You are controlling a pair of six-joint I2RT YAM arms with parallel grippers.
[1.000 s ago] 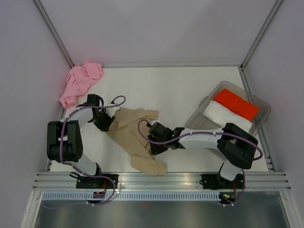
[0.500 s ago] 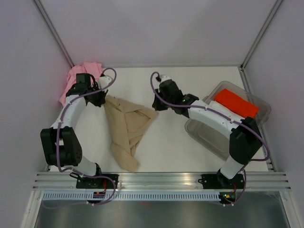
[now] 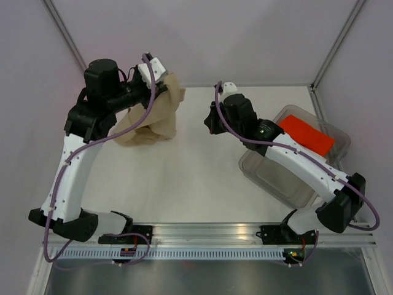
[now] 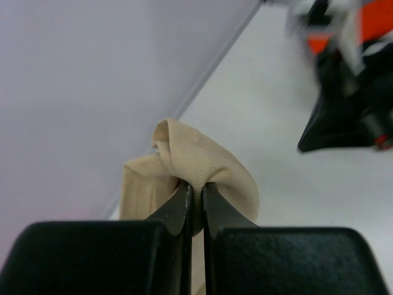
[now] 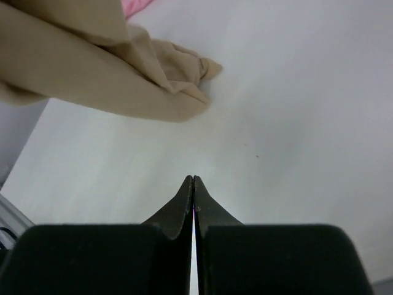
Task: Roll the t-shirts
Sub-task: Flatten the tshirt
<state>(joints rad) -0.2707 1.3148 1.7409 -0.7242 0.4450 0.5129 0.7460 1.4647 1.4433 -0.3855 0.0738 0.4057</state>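
The tan t-shirt (image 3: 150, 120) hangs bunched at the back left, its lower part clear of the table. My left gripper (image 3: 164, 88) is raised above the table and shut on a fold of its hem (image 4: 202, 157). The jaws of the left gripper (image 4: 196, 187) pinch the cloth tight. My right gripper (image 3: 211, 120) hovers to the right of the shirt, apart from it. The right wrist view shows that gripper (image 5: 193, 179) shut with nothing in it, and the tan t-shirt (image 5: 92, 67) ahead of it. Only a sliver of the pink t-shirt (image 5: 134, 6) shows behind the tan one.
A clear plastic bin (image 3: 334, 147) stands at the right edge with a folded orange cloth (image 3: 306, 135) inside, and the right arm reaches over it. Grey walls close off the back and both sides. An aluminium rail (image 3: 209, 232) runs along the near edge.
The left arm has lifted the tan t-shirt off the table, up towards the back left corner. The right gripper no longer touches the shirt and stays shut. The pink t-shirt is now behind the left arm.
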